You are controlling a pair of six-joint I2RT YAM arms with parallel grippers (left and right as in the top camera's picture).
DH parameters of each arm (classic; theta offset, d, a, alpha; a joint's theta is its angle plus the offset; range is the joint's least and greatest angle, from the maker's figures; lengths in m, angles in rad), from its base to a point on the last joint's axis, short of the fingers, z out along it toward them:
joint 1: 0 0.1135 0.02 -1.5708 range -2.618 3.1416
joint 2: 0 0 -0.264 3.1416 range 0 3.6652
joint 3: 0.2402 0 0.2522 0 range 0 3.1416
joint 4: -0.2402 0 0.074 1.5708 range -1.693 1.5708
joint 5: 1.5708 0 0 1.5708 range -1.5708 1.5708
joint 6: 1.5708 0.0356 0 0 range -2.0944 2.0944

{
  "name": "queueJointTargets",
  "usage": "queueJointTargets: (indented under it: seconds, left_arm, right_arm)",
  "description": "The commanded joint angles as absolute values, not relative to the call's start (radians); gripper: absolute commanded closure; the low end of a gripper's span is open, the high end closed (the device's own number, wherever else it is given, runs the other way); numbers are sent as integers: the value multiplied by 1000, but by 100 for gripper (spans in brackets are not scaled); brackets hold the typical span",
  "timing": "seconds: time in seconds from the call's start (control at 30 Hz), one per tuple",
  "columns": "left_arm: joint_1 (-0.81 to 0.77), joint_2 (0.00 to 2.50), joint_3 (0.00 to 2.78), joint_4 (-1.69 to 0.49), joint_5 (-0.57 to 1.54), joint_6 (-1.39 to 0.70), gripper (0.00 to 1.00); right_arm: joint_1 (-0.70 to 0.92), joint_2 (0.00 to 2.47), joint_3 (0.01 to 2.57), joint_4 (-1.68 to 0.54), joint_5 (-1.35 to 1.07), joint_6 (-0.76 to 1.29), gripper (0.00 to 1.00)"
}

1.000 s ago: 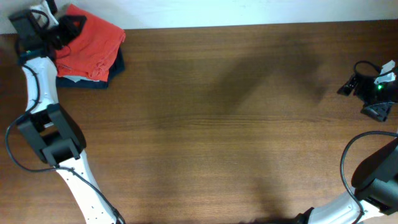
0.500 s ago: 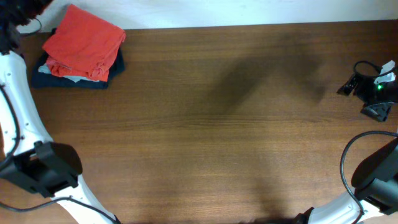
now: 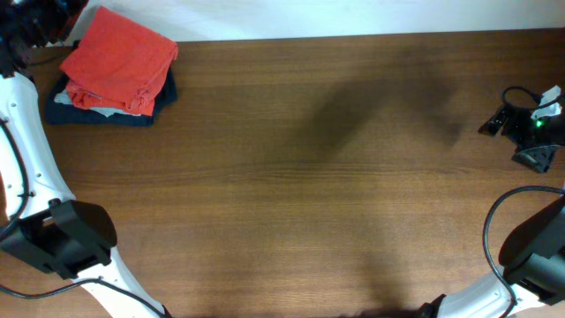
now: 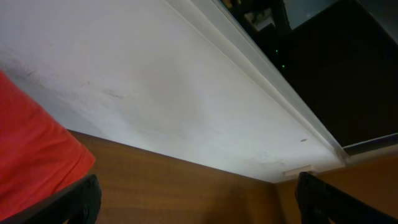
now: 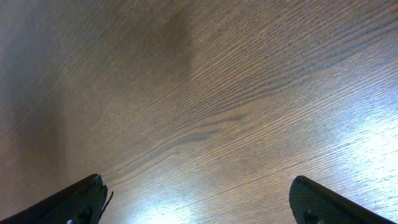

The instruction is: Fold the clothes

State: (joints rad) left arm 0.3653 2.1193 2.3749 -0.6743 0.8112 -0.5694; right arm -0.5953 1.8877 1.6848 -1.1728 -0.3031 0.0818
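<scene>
The folded orange-red cotton T-shirt (image 3: 119,62) tops a dark navy folded garment (image 3: 110,117) at the far left corner of the brown wood-grain table (image 3: 318,177), turned at an angle. The nearer left gripper (image 4: 198,202), fingers apart and empty, hangs just left of it; the right gripper (image 5: 200,202), fingers also apart, is well away at the right

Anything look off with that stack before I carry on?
Slightly. The folded orange-red shirt lies turned at an angle on the dark navy garment, and its far corner seems to reach past the back edge of the table. Nothing looks spilled or damaged.
</scene>
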Motion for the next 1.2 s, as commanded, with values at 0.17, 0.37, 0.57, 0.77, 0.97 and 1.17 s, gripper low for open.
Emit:
queueJointTargets:
  seconds: [0.17,0.37,0.57,0.77,0.97,1.17]
  left_arm:
    - [368,2122,2374,-675,806,-568,1]
    - [368,2122,2374,-675,806,-568,1]
    - [368,2122,2374,-675,806,-568,1]
    - [368,2122,2374,-675,806,-568,1]
    - [368,2122,2374,-675,806,-568,1]
    - [368,2122,2374,-675,806,-568,1]
  right_arm:
    - [-596,1887,1689,-1171,-294,83,1]
    - [-593,1891,1689,-1171,-294,83,1]
    - [-551,1768,1689,-1171,-294,83,1]
    - [-424,1526,1689,-1171,-294,83,2]
    - [-167,1269,1689,-1171,-294,83,1]
    - [122,1012,1688,-1163,-175,23,1]
